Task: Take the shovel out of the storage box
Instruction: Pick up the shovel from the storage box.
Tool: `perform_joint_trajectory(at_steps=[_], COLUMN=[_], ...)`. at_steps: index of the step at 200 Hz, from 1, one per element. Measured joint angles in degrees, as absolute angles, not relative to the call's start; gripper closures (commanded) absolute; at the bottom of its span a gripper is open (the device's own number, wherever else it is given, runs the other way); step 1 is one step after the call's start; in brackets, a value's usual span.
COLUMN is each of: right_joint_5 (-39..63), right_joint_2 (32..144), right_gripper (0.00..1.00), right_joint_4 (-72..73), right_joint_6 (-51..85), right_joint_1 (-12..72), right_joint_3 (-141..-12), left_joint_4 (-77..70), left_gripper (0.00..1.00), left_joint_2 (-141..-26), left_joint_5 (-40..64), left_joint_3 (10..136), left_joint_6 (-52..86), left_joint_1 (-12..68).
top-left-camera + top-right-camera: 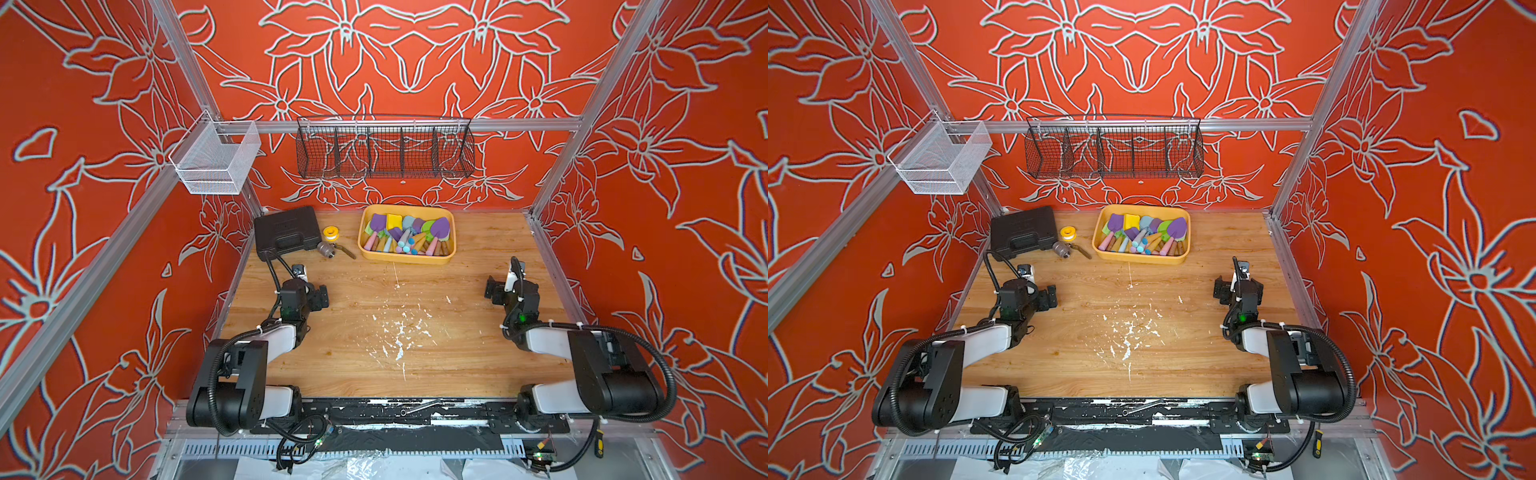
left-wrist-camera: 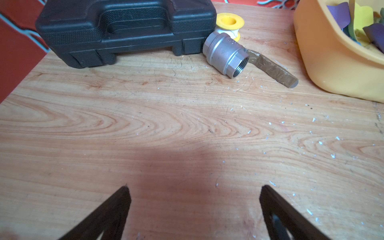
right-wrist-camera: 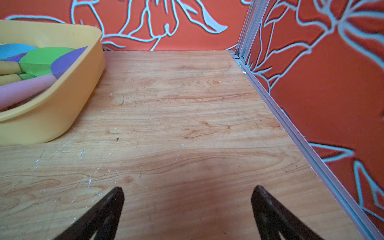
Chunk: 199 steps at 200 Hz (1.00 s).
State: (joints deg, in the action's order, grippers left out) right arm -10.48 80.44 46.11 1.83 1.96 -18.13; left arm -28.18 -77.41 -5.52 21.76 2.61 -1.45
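The yellow-orange storage box [image 1: 405, 258] [image 1: 1142, 258] stands at the back middle of the wooden table. Several toy shovels with coloured blades and pastel handles are piled in it; one with a purple blade [image 1: 439, 227] [image 1: 1177, 227] and a pink handle lies at its right end. My left gripper [image 1: 321, 297] [image 2: 194, 193] is open over bare wood, well short of the box [image 2: 332, 68]. My right gripper [image 1: 492, 291] [image 3: 188, 193] is also open and empty, nearer me than the box [image 3: 52, 116] and to its right. The purple blade [image 3: 66, 60] shows in the right wrist view.
A black tool case [image 1: 284, 232] sits at the back left, with a yellow tape roll [image 1: 331, 232] and a metal valve [image 1: 327, 249] between it and the box. A black wire basket [image 1: 384, 151] and a white mesh basket [image 1: 216, 160] hang above. White flecks [image 1: 399, 332] dot the table.
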Motion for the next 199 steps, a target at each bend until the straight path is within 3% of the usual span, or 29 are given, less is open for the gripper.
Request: perform_joint_trajectory(at_steps=[33, 74, 116, 159, 199], right_joint_5=[-11.0, -14.8, -8.4, -1.4, 4.4], right_joint_2=[79.4, 56.5, 40.8, 44.4, 53.9], right_gripper=[0.02, 0.03, 0.03, 0.06, 0.08], right_joint_4=[44.7, 7.2, -21.1, -42.1, -49.8], right_joint_6=[1.8, 10.0, 19.0, 21.8, 23.5], right_joint_1=[2.2, 3.2, 3.2, 3.2, 3.2], right_joint_3=[-18.2, -34.8, -50.0, -59.0, -66.0], left_joint_4=[-25.1, -1.7, 17.2, 37.3, 47.5], left_gripper=[0.03, 0.03, 0.03, 0.03, 0.03], left_joint_2=[-76.8, -63.9, -50.7, -51.7, -53.8], left_joint_5=[-5.5, -2.8, 1.2, 4.1, 3.3], left_joint_3=[23.0, 41.3, 54.9, 61.5, 66.3], left_joint_6=[2.6, 6.4, 17.3, 24.7, 25.3], left_joint_1=[-1.4, -0.3, 6.8, 10.9, 16.5])
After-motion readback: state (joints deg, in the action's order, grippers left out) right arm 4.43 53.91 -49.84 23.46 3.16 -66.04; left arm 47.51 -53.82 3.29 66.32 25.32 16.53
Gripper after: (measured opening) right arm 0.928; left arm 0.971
